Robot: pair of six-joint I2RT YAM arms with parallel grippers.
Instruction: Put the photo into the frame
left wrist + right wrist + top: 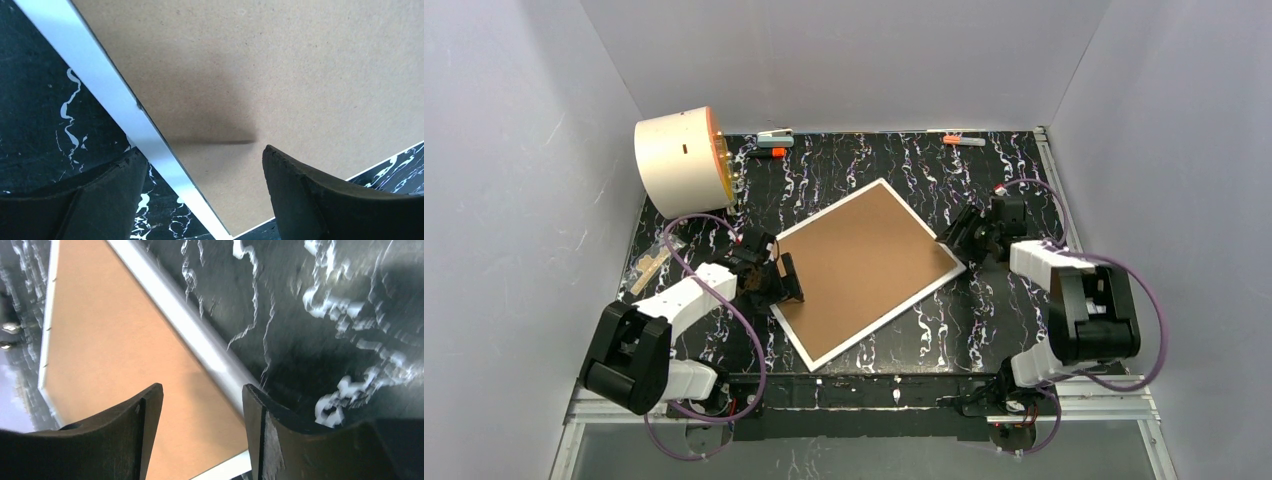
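Face-down frame [891,316] holds its brown board [864,262]; left claw [205,150] and right claw [202,387] gape empty.

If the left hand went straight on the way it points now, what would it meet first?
The left hand would meet the frame: its open fingers straddle the white edge, one over the table, one over the brown back. Depth is unclear.

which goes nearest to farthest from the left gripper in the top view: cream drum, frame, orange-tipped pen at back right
1. frame, right beneath the left gripper
2. cream drum, back left corner
3. orange-tipped pen, back right edge
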